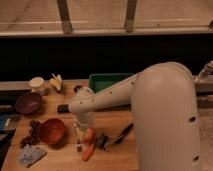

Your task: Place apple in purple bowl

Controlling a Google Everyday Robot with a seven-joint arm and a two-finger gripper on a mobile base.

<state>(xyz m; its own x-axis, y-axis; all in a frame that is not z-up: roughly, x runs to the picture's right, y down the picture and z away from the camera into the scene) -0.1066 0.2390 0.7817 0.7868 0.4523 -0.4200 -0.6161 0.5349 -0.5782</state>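
Observation:
The apple [89, 135], yellow with an orange-red blush, sits on the wooden table [60, 162] near the front, touching the top end of a long orange carrot [89, 150]. My gripper [82, 139] hangs straight down from the white arm, right at the apple's left side and low over the table. The arm's wrist hides part of the apple. The purple bowl [28, 102] stands empty at the table's left, well away from the gripper.
An orange-red bowl [52, 131] stands just left of the gripper, with dark grapes [32, 132] beside it. A cream cup [36, 84], a yellow item [56, 81] and a green tray [107, 80] stand at the back. A black utensil [117, 137] lies right of the carrot.

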